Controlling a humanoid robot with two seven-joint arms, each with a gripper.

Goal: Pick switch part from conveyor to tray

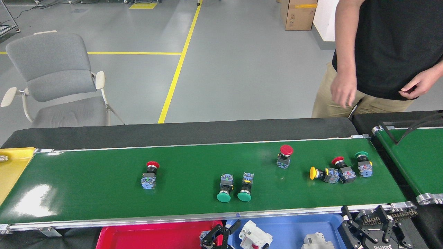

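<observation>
The conveyor [104, 186] carries several switch parts: a red-capped one [150, 171], two green-capped ones lying side by side [225, 188] [245, 187], a standing red one [285, 156], and a cluster of yellow [321, 174], red [342, 169] and green [363, 164] at the right end. My left gripper [221, 235] sits at the bottom edge, over the seam between the red tray [145, 235] and the blue tray [297, 224]. A white block part [255, 237] lies tilted right beside its fingertips; the grip is hidden. My right gripper [367, 218] is open and empty at the blue tray's right end.
A person stands behind the belt's right end, hands [342, 91] raised off it. A second, narrower green belt [412, 155] adjoins on the right. A yellow bin [14, 166] is at the left end. A grey-white part [316, 242] lies in the blue tray. A chair [55, 76] stands beyond.
</observation>
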